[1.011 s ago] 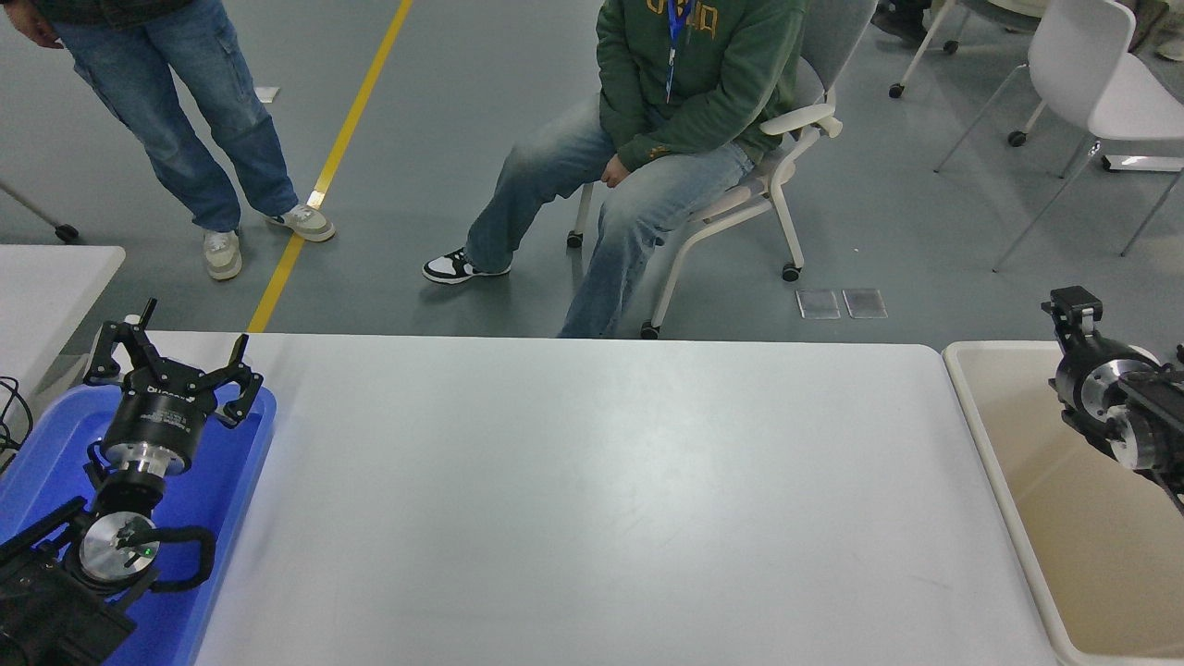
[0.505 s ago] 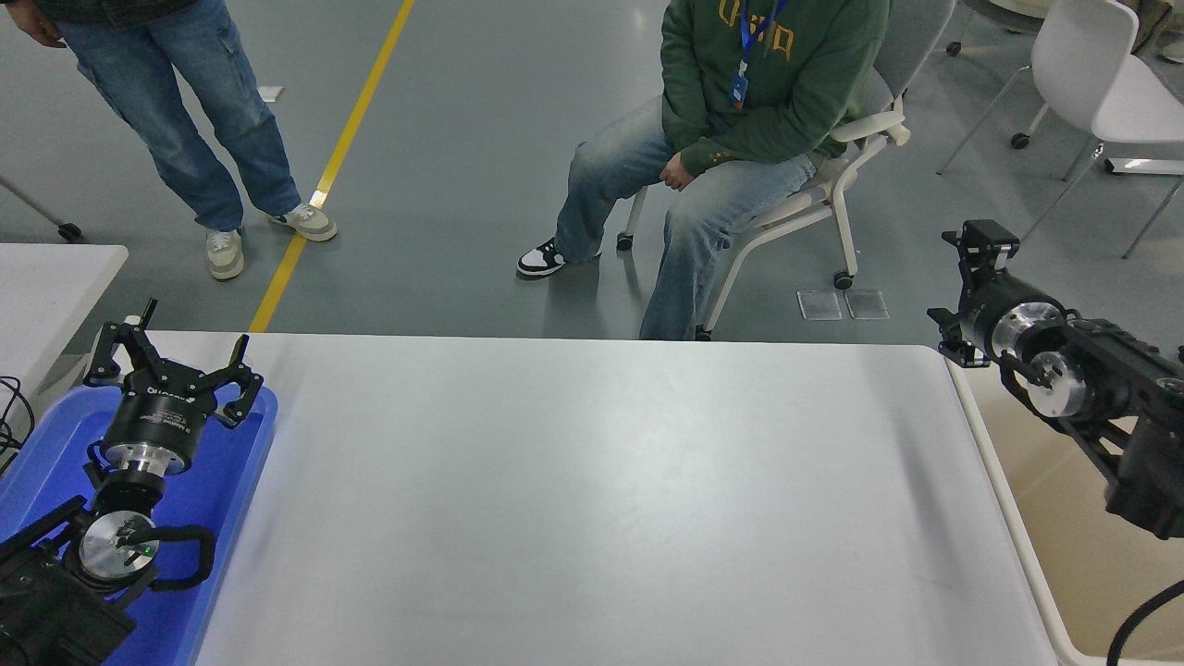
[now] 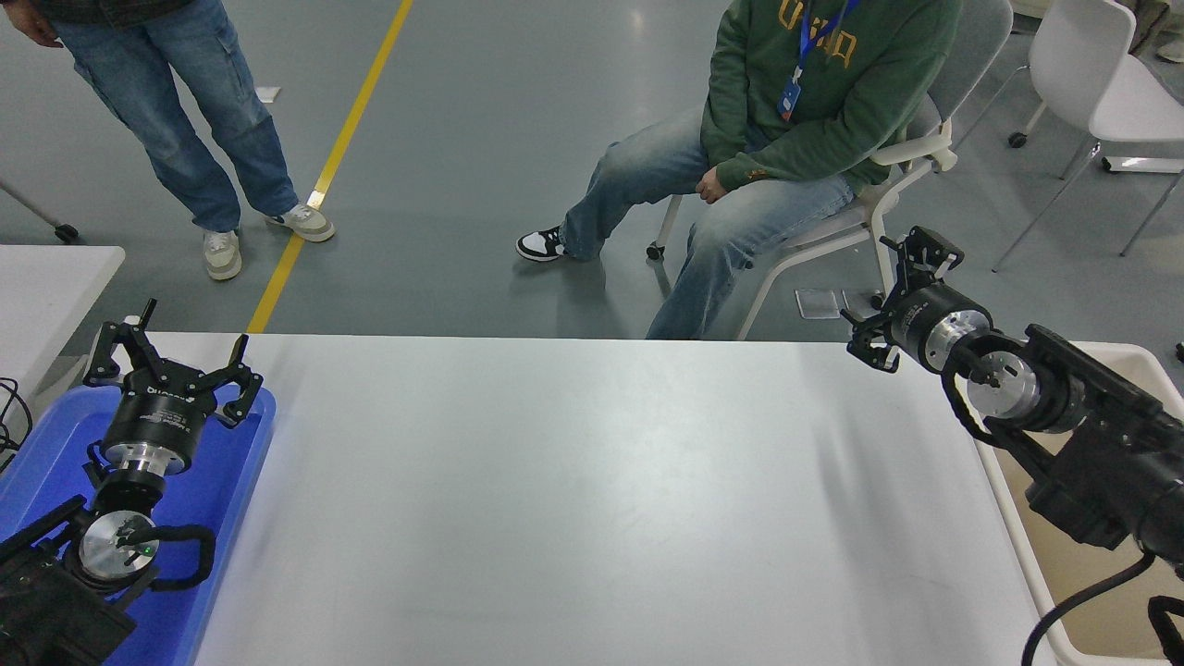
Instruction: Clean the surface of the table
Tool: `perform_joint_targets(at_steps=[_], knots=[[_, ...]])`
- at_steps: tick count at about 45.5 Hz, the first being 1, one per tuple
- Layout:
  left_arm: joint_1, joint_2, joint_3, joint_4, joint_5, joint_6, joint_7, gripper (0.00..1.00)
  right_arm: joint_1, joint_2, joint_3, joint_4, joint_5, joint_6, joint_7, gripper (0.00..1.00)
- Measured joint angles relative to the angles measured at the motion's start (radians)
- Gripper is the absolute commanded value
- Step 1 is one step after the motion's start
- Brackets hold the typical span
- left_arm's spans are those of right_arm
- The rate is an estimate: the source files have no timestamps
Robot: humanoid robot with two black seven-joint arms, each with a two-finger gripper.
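The table surface (image 3: 573, 499) is a wide white tabletop with nothing lying on the part I can see. My right gripper (image 3: 894, 296) is open and empty and hangs above the table's far right corner, pointing away from me. Its arm comes in from the right edge across the beige bin. My left gripper (image 3: 176, 356) is parked at the lower left over a blue tray, open and empty.
A blue tray (image 3: 236, 472) lies on the table's left end. A beige plastic bin (image 3: 1036, 573) stands against the table's right edge. A smaller white table's corner (image 3: 55, 277) is at the left. A person (image 3: 814, 102) sits on a chair beyond the far edge; another (image 3: 185, 120) stands at the far left.
My right arm has swung left, from over the beige bin to above the table's far right corner. The seated person has rolled to the right. My left arm has not moved.
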Motion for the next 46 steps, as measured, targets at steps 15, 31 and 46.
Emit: perform_joint_targets(at_steps=[15, 31, 46], knots=[[0.000, 0.000, 0.000, 0.000, 0.000, 0.000, 0.000, 1.00, -0.052, 0.086, 0.059, 0.001, 0.065, 0.056, 0.020, 1.00], [0.000, 0.000, 0.000, 0.000, 0.000, 0.000, 0.000, 1.00, -0.094, 0.132, 0.129, -0.002, 0.080, 0.100, 0.041, 1.00], [0.000, 0.000, 0.000, 0.000, 0.000, 0.000, 0.000, 1.00, -0.094, 0.149, 0.141, -0.015, 0.073, 0.121, 0.057, 1.00]])
